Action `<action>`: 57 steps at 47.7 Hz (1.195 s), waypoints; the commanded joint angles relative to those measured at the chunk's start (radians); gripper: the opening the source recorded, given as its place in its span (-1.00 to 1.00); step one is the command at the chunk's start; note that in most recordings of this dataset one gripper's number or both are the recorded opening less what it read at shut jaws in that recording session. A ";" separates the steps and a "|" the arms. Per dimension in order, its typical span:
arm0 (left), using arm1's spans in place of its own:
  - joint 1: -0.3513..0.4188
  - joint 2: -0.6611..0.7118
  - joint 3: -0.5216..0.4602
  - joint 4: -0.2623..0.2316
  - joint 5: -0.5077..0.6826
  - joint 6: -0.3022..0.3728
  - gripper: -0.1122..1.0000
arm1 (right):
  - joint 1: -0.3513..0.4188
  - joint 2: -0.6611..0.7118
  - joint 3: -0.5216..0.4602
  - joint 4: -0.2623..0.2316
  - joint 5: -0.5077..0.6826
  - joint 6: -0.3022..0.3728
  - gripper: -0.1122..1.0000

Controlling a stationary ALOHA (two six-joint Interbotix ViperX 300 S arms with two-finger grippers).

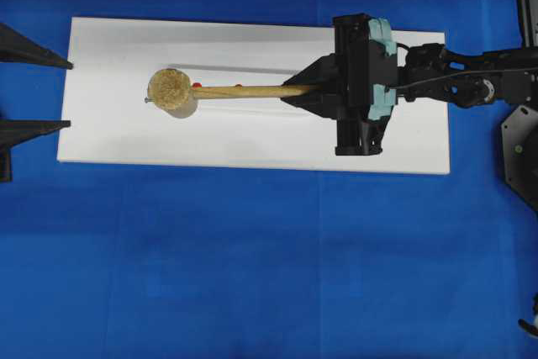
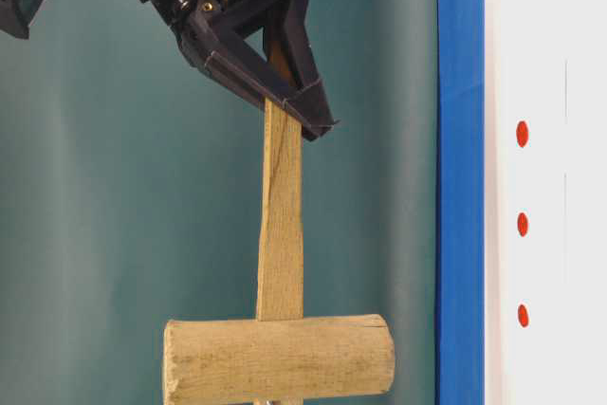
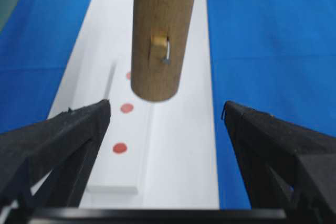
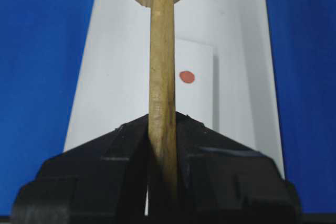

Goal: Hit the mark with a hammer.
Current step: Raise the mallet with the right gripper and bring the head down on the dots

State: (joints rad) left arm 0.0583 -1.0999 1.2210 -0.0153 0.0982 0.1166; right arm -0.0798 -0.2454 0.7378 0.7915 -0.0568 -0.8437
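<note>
Right now my right gripper [image 1: 313,90] is clamped on the hammer [image 1: 227,91] handle, head hanging beyond its tips above the board [image 1: 252,136]. Left gripper [image 3: 167,116] stands apart, holding nothing. Only its wrist view shows three marks [image 3: 126,108] beneath the head.

hammer [image 1: 172,89] light tan wood | board [image 1: 252,136] white | dots [image 3: 120,148] red | cloth [image 1: 252,275] blue

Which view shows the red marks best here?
The left wrist view: three red marks lie unobstructed on the white board. The table-level view also shows three, edge-on. Overhead, the hammer hides all but two; the right wrist view shows one.
</note>
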 commanded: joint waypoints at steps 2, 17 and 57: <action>0.002 0.003 -0.006 0.000 0.003 -0.003 0.83 | -0.002 -0.026 -0.014 0.005 -0.006 0.003 -0.75; 0.003 0.009 -0.002 0.000 0.002 -0.003 0.82 | -0.078 -0.023 -0.012 0.005 -0.035 0.002 -0.75; 0.002 0.008 0.002 0.000 0.003 -0.003 0.82 | -0.091 0.083 -0.015 0.026 -0.011 0.002 -0.75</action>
State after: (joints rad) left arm 0.0568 -1.1014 1.2333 -0.0138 0.1058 0.1150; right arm -0.1810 -0.1779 0.7378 0.8023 -0.0629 -0.8437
